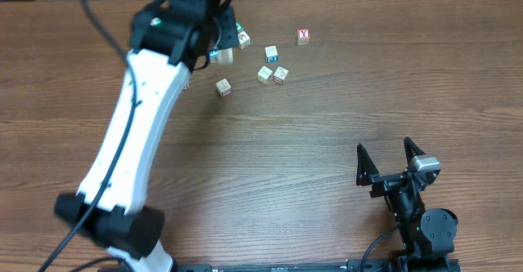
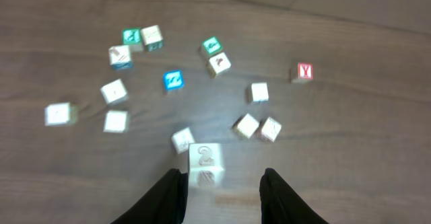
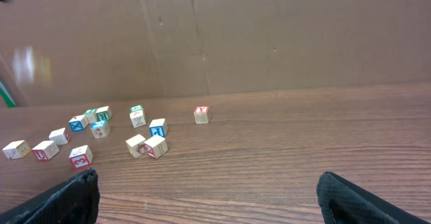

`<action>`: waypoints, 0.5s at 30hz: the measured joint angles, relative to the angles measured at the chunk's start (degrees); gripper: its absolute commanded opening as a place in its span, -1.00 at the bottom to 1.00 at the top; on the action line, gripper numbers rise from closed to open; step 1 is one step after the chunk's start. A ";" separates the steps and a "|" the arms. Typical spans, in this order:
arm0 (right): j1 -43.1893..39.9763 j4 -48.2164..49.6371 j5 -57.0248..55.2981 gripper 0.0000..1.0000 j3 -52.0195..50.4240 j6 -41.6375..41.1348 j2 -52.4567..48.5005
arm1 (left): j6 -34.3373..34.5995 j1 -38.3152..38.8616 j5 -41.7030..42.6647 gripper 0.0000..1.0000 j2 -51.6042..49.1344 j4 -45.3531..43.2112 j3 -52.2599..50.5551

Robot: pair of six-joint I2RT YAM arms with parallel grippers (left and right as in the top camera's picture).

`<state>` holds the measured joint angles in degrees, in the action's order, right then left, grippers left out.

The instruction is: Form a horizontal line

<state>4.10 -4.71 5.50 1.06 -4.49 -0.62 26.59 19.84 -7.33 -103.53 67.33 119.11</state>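
No horizontal line on the desk [image 1: 270, 141] yet. The red Y cube [image 1: 303, 35], the one meant to cap an end, sits alone at the far side, apart from everything else. Nearest to it is a single cube, then a pair of touching cubes [image 1: 272, 74], a little closer to the robot and to the left of the Y. The other loose cubes [image 2: 114, 89] are strewn further left with no order to them.

Now the relation that counts. From the left gripper [image 2: 222, 173], the Y lies ahead and off to the right in the left wrist view, with the touching pair between the two. A cube marked 2 [image 2: 205, 162] is in mid-air beyond the left gripper's fingertips. It is close to the finger on the left of that view, and there is a clear gap to the other finger. So the fingers stand apart, wider than the cube, and nothing is clamped.

My read is that the row must run left to right across the overhead view, so cubes need to be carried sideways toward the Y, not nearer or farther.

The left arm is plainly the nearer one, stretched right over the scatter. The right gripper [image 1: 391, 159] sits well apart at the near edge of the desk. Its fingers are spread wide and empty, and it faces the cubes from a long way back.
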 measured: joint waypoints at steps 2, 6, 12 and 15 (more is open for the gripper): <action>0.00 0.02 0.02 1.00 0.00 0.00 0.00 | 0.02 0.00 0.00 -0.36 2.01 3.80 0.15; 0.00 0.02 0.00 1.00 0.00 0.00 0.00 | 0.04 0.00 0.00 -0.37 3.61 11.50 0.22; 0.00 0.02 0.00 1.00 0.00 0.00 0.00 | 0.26 0.00 0.00 -0.30 3.61 16.41 -1.62; 0.00 0.04 0.02 1.00 0.00 0.00 0.00 | 0.28 0.00 0.00 -0.17 3.61 15.78 -5.07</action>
<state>4.10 -4.67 5.52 1.06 -4.49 -0.62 26.87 19.84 -7.33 -99.92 83.11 114.04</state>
